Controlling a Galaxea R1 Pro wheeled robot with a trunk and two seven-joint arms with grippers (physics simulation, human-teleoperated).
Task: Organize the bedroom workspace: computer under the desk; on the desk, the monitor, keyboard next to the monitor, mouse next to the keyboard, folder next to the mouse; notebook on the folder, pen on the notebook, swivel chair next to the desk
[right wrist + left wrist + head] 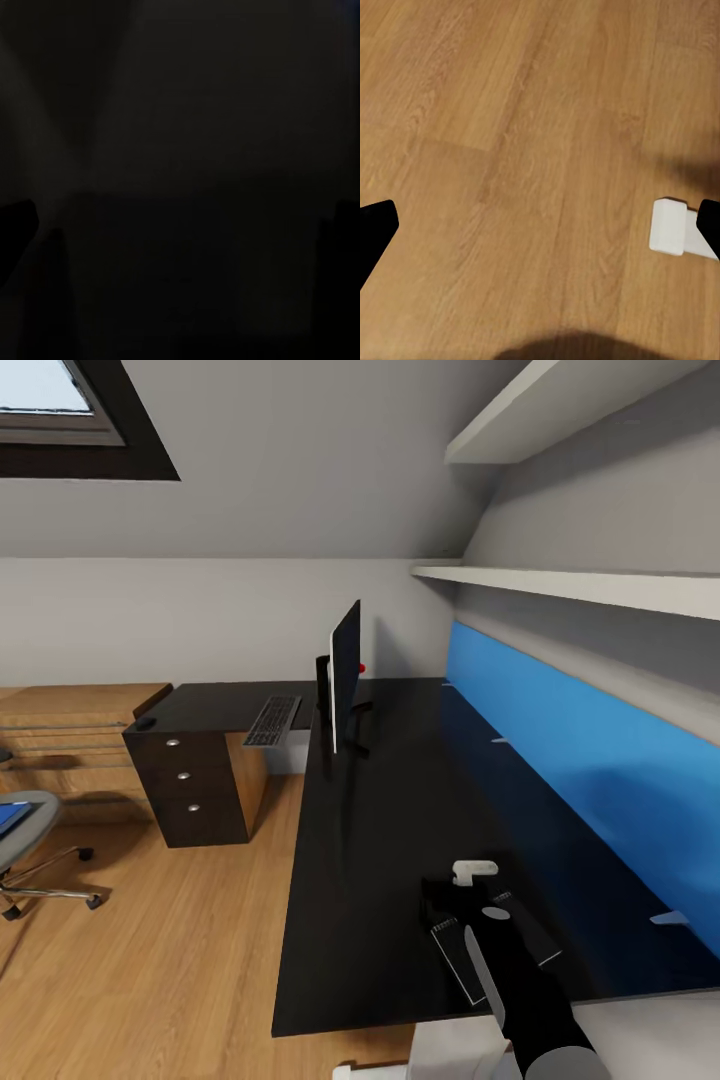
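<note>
The head view takes in the black L-shaped counter [400, 840], with the monitor [345, 675] standing edge-on upon it and the keyboard [272, 721] lying just beside it, jutting over the counter's inner edge. The mouse [146, 722] sits at the far corner above the drawers [185, 775]. The swivel chair [25, 840] stands well apart on the wooden floor [150, 960], with the blue folder [10, 818] on its seat. The right pincer [478, 900] hovers over the counter's near end, its jaws spread. The right wrist view gives just the dark counter top [180, 150] between two fingertips [15, 232]. The left wrist view looks down on floor planks [510, 150] and a small white block [671, 227]; the left pincer [540, 232] is spread wide.
</note>
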